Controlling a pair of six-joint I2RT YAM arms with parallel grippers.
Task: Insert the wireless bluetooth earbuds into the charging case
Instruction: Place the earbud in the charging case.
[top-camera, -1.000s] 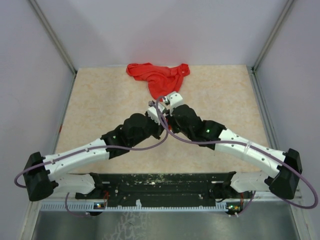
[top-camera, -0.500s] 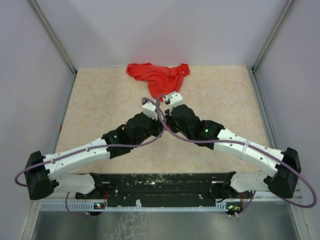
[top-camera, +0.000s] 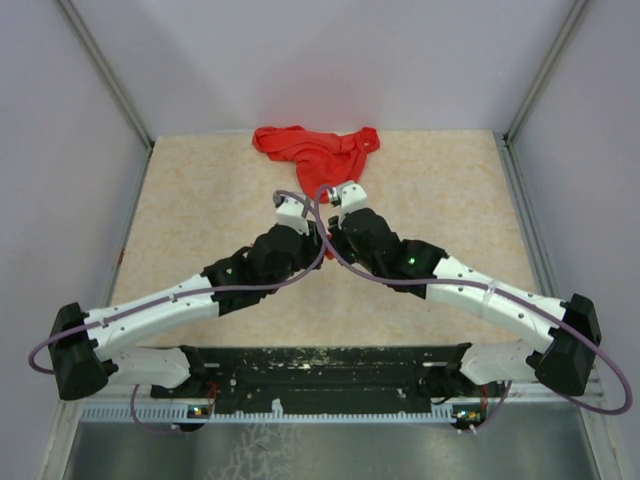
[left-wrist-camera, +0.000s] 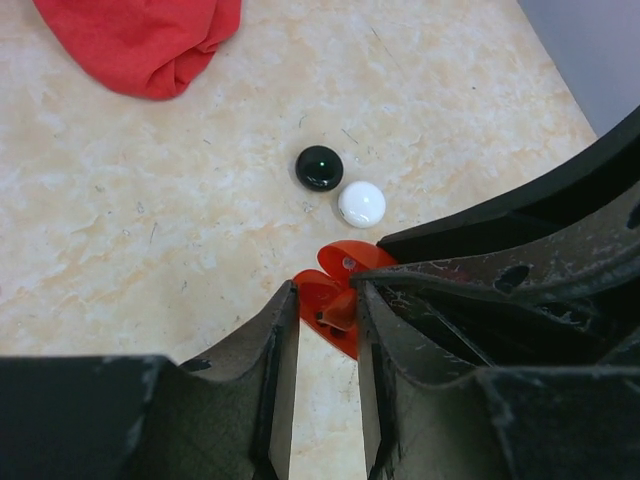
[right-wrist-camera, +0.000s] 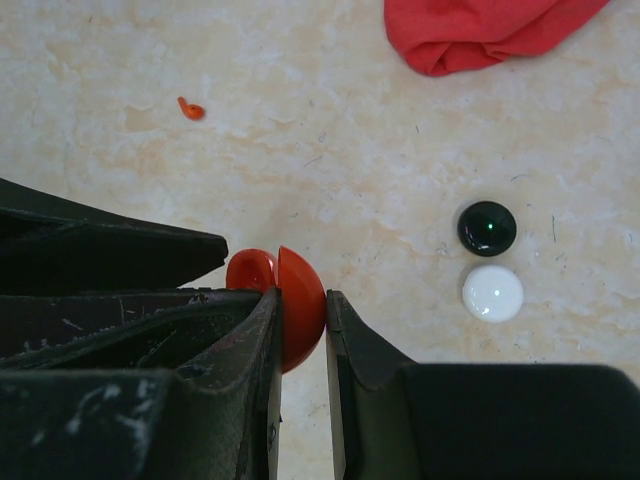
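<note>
2 arms meet near the table (top-camera: 200, 200) centre, just in front of the red cloth (top-camera: 318, 150), wrists almost touching.

Right gripper (right-wrist-camera: 301, 294): jaws nearly closed, clamped on 1 half of the red charging case (right-wrist-camera: 300, 320). The case is hinged open and its other half sticks out to the left of the fingers. It's held well above the table.

Left gripper (left-wrist-camera: 326, 290): narrow gap between the jaws, with the fingertips right at the open red case from the opposite side. Red plastic sits between the tips. Can't tell if the fingers are actually pinching anything, or whether that red bit is an earbud or part of the case.

1 red earbud (right-wrist-camera: 190, 108) lies loose on the table, well apart from the case, off to the left in the right wrist view beyond the left gripper's fingers. No gripper is touching it.

2 other round cases sit side by side, touching or nearly so: black case (left-wrist-camera: 319, 168) and white case (left-wrist-camera: 361, 204), both closed. They're near the red case, between it and the cloth in the left wrist view. No black or white earbuds visible.
</note>
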